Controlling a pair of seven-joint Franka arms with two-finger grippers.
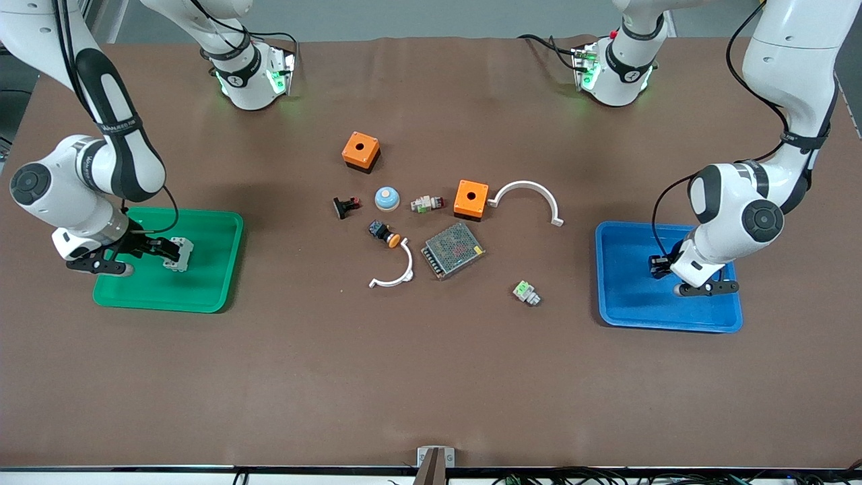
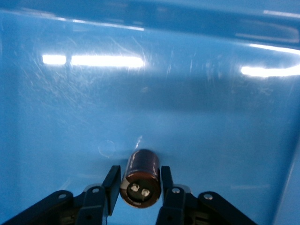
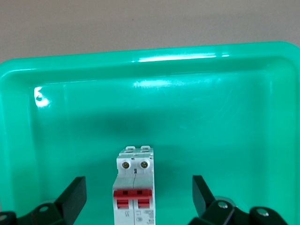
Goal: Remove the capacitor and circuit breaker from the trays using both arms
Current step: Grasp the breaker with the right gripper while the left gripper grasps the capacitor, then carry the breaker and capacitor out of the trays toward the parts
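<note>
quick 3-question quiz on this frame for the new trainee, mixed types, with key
1. True or false: the right tool is clamped on the breaker.
2. The capacitor is over which tray? A) green tray B) blue tray C) neither
3. Fill in: the left tool has its fingers shut on the ____.

Key:
1. False. Its fingers stand wide apart either side of the breaker, which sits in the green tray.
2. B
3. capacitor
</note>
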